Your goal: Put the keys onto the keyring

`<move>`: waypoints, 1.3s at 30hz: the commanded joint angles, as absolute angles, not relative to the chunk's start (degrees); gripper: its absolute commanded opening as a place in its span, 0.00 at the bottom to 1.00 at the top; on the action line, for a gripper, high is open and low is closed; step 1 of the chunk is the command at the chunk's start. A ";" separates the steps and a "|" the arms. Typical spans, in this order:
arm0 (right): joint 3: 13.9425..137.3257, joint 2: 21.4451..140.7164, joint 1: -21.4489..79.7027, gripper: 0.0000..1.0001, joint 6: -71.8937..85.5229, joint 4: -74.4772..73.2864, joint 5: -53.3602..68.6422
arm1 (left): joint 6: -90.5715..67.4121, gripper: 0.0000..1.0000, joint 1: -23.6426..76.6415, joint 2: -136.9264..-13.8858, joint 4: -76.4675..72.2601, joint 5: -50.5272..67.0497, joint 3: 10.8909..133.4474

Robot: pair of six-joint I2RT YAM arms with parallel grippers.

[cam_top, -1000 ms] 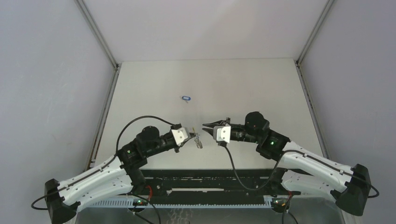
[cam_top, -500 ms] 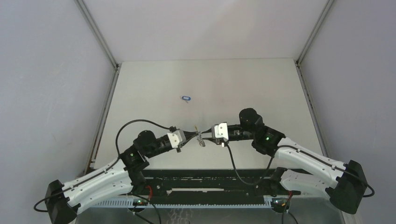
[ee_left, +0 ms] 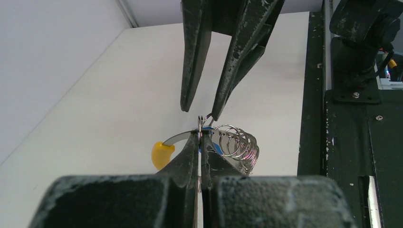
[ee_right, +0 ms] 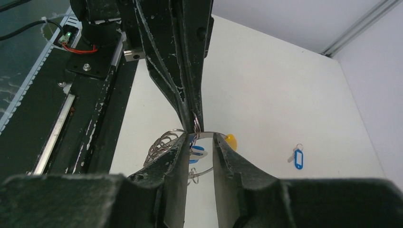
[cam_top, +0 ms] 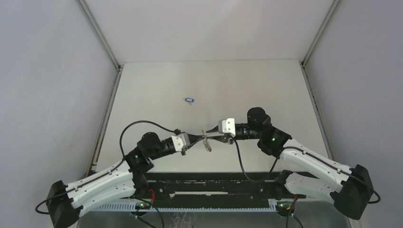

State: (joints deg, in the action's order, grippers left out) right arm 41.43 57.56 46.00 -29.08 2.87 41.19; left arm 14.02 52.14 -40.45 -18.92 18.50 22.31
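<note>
My left gripper point(ee_left: 200, 135) is shut on the thin silvery band of the keyring point(ee_left: 178, 138), with a small split ring standing up at its tips. The keyring has a yellow end point(ee_left: 161, 154) and several small rings point(ee_left: 237, 145) bunched on it. One key's blue tag point(ee_right: 197, 153) hangs just behind the fingers. My right gripper point(ee_right: 198, 137) is open, and its fingers point(ee_right: 219, 142) straddle the band tip to tip with the left gripper. In the top view both grippers meet over the near middle of the table, left point(cam_top: 200, 137), right point(cam_top: 208, 137), keyring point(cam_top: 206, 145). The second key point(cam_top: 189, 100) lies on the table farther back; it also shows in the right wrist view point(ee_right: 298, 157).
The white table point(cam_top: 247, 85) has grey walls on the left, right and back. The black base rail point(cam_top: 214, 183) runs along the near edge below both arms. A black cable point(cam_top: 240, 166) loops from the right wrist.
My right gripper has moved down a little beside the left gripper and now straddles the keyring. The left gripper has shifted slightly forward, still shut. The far key has not moved.
</note>
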 commanded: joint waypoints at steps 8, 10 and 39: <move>44.92 59.45 43.78 0.20 -25.20 5.09 47.53 | 13.24 0.00 51.77 -41.29 -23.91 20.47 22.67; 45.39 60.11 43.68 0.19 -25.20 4.59 48.10 | 13.36 0.00 51.77 -41.42 -23.91 20.77 22.95; 47.51 62.73 42.61 0.00 -26.18 -0.88 50.50 | 13.11 0.00 51.42 -40.72 -26.79 21.54 21.85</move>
State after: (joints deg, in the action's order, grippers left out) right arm 45.50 63.13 42.81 -26.00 0.67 50.76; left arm 14.00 51.62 -41.95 -20.51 20.93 22.31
